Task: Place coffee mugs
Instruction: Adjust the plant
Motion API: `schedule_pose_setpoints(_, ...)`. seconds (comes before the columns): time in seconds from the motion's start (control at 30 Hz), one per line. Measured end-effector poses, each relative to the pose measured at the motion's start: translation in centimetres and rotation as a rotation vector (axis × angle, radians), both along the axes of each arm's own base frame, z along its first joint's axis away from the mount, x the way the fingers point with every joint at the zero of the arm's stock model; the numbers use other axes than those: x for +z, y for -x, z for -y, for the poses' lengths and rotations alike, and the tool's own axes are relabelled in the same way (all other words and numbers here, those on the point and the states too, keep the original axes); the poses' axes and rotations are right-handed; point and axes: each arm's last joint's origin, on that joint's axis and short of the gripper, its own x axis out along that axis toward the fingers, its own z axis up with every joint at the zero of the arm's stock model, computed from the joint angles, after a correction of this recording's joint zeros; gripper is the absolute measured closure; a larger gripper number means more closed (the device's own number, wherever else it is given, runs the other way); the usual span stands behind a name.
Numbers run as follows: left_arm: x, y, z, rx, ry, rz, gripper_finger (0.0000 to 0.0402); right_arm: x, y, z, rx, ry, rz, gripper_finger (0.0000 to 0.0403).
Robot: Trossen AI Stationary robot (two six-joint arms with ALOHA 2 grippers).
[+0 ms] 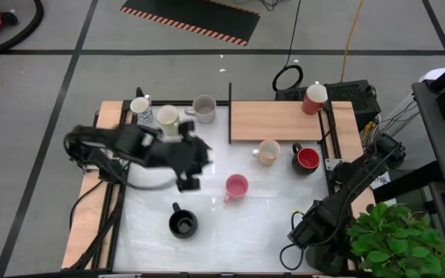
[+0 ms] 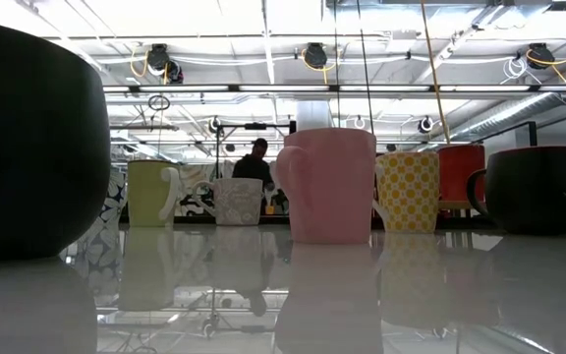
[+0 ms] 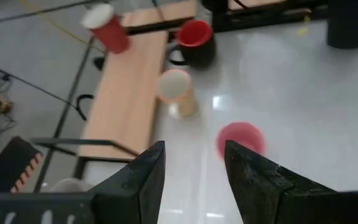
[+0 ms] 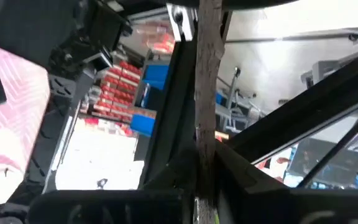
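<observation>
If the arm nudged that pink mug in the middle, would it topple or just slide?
The pink mug would probably slide: it stands upright on a glossy white table. It looks rigid and likely breakable. A push high up might tip it, since it looks taller than wide.

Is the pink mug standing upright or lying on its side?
Upright. In the low view the pink mug stands on its base on the white table, and the high view looks straight down into its round mouth.

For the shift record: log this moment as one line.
left gripper: open, empty, above table | pink mug: upright, ahead of it | right gripper: shut, moving slowly near table's right edge | black mug: untouched
</observation>
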Motion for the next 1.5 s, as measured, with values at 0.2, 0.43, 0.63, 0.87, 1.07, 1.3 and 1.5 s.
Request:
schedule_pose_setpoints(0.2,2.5,3.5,-2.9,0.047,-0.012,0.06,0.0232,1.3,-0.6,0.5,-0.03,0.051,-0.009,0.0347)
schedule_pose_setpoints(0.43,3.3,4.6,-4.4,0.094,-0.011,0.091,0.0232,1.9,-0.5,0.5,-0.038,0.087,-0.032,0.0284)
schedule_pose_setpoints(0.63,3.0,4.8,-4.3,0.062,0.034,0.049,0.0232,2.9,-1.6,0.8,-0.08,0.072,0.067,0.0244)
schedule_pose_setpoints(0.87,2.7,5.0,-4.2,0.057,0.044,0.016,0.0232,4.6,-3.5,1.7,-0.29,0.161,0.304,0.0227)
schedule_pose_setpoints(1.07,2.7,5.0,-4.2,0.044,0.021,0.009,0.0232,4.7,-4.3,2.0,-0.375,0.216,0.369,0.0229)
schedule_pose_setpoints(1.3,2.7,5.0,-4.3,0.052,0.027,0.013,0.0232,4.4,-5.3,3.5,-0.467,0.325,0.409,0.0229)
schedule_pose_setpoints(1.5,2.7,5.0,-4.3,0.062,0.035,0.017,0.0232,3.9,-7.9,5.8,-0.672,0.547,0.705,0.0229)
